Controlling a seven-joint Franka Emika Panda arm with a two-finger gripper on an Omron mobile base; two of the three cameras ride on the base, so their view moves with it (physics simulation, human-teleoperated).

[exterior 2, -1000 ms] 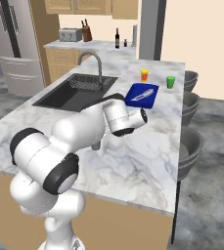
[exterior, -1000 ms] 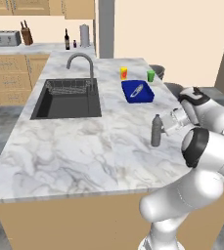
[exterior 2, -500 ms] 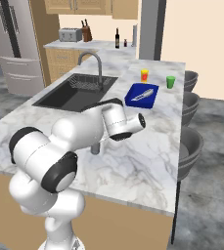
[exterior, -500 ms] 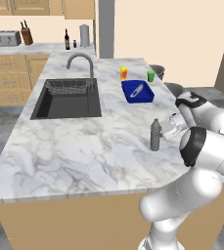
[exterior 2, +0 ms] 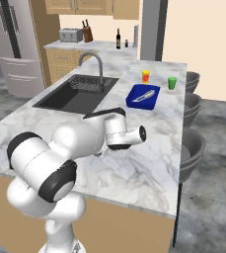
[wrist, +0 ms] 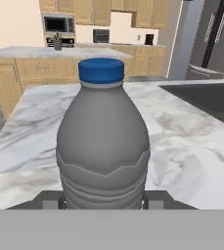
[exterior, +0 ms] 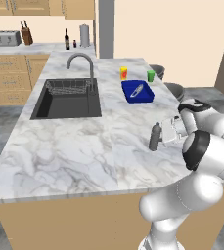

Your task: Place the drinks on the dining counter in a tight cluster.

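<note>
grey bottle (exterior: 154, 137) upright, clamped by gripper (exterior: 163, 133), near counter (exterior: 74, 146) right edge, bare marble toward sink (exterior: 68, 99)

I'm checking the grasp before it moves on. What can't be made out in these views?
- Hand view: the grey bottle hides the finger pads; contact unclear.
- Right base view: the arm's own body blocks that bottle.
- Left base view: the wine bottle and small reddish bottle are too small for detail.
</note>
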